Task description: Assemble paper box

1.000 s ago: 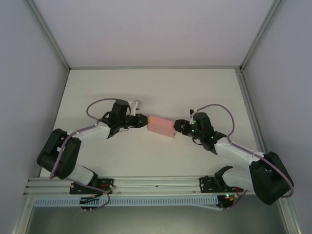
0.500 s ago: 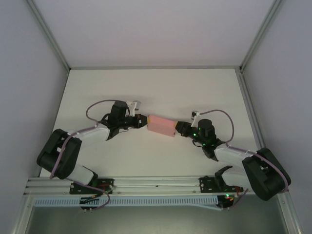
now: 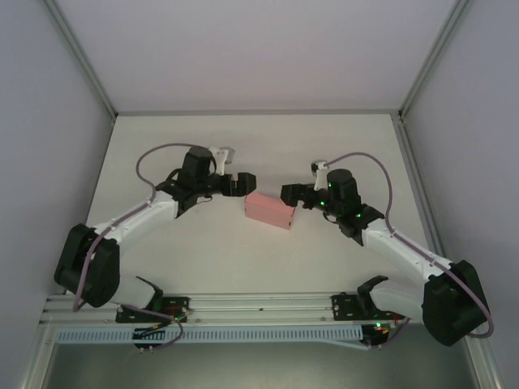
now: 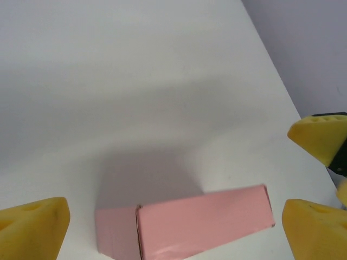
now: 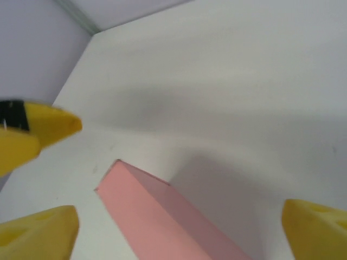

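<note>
Paper box [image 3: 269,211] is lying closed on the table [image 3: 243,146], just ahead of and below both grippers. Left gripper [image 3: 243,185] is hanging with jaws spread wide, gripping nothing. Right gripper [image 3: 292,194] is hovering likewise wide and empty, seemingly not touching the box.

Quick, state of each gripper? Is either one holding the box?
Left gripper: open, holding nothing, beside one end of the pink box.
Right gripper: open, holding nothing, beside the other end.
</note>
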You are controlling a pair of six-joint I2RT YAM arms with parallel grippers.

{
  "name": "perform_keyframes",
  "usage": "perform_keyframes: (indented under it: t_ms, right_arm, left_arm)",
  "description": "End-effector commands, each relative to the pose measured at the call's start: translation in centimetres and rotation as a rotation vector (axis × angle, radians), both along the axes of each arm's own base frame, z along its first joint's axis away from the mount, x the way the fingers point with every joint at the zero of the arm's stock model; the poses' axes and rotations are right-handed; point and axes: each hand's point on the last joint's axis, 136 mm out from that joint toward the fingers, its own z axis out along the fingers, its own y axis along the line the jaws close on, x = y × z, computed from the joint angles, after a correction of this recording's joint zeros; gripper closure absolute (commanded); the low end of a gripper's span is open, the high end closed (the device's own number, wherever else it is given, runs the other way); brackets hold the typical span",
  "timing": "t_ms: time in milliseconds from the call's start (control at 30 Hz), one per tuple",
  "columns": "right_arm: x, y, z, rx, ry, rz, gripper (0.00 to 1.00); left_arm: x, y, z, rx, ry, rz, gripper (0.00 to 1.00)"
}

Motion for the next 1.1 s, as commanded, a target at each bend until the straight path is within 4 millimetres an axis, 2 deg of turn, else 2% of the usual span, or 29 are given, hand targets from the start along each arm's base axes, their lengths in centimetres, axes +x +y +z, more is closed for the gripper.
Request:
perform_keyframes:
  t_ms: [0, 67, 167, 267, 333, 400, 567, 667, 733, 800, 833, 900, 1067]
  right_arm:
    - [-3.0, 2.4, -0.2, -0.140, -0.074, 0.351, 0.00]
    - [-2.8, 2.9, -0.6, -0.216, -0.073, 0.419, 0.00]
    - [-2.5, 3.3, -2.6, -0.383, -0.052, 0.520, 0.00]
    - [-4.2, 4.4, -4.7, -0.524, 0.006, 0.699, 0.00]
    - [-4.3, 4.9, -6.0, -0.620, 0.017, 0.743, 0.00]
    - [-3.5, 5.1, -7.1, -0.709, 0.019, 0.742, 0.00]
    - [-1.6, 5.0, -8.8, -0.866, 0.020, 0.710, 0.04]
    - [-1.4, 5.1, -9.3, -0.918, 0.010, 0.727, 0.18]
    - [-1.8, 5.3, -9.4, -0.936, 0.010, 0.761, 0.36]
    - [-1.7, 5.3, -9.5, -0.990, -0.019, 0.763, 0.59]
    - [-1.6, 5.2, -9.6, -1.022, -0.038, 0.768, 0.66]
    - [-1.4, 5.2, -9.4, -1.067, -0.074, 0.776, 0.72]
    - [0.7, 5.5, -8.0, -1.199, -0.241, 0.741, 0.73]
  left_arm:
    - [0.8, 4.5, 0.6, 0.156, -0.050, 0.161, 0.00]
    - [0.9, 7.4, 0.2, 0.219, -0.049, 0.266, 0.00]
    - [0.0, 11.3, -0.7, 0.285, -0.038, 0.377, 0.00]
    - [-1.7, 14.0, -2.1, 0.317, -0.010, 0.447, 0.00]
    - [-2.7, 14.9, -2.9, 0.321, 0.004, 0.473, 0.00]
    - [-3.4, 15.3, -3.5, 0.315, 0.015, 0.487, 0.00]
    - [-3.4, 15.4, -3.6, 0.323, 0.017, 0.487, 0.00]
    - [-3.2, 15.4, -3.4, 0.328, 0.016, 0.488, 0.00]
    - [-3.2, 15.3, -3.2, 0.327, 0.010, 0.484, 0.00]
    - [-3.2, 15.4, -2.9, 0.326, 0.002, 0.487, 0.00]
    - [-3.2, 15.5, -2.8, 0.326, -0.002, 0.492, 0.00]
    - [-3.3, 15.7, -2.6, 0.327, -0.011, 0.497, 0.00]
    - [-3.4, 16.1, -2.0, 0.316, -0.028, 0.520, 0.00]
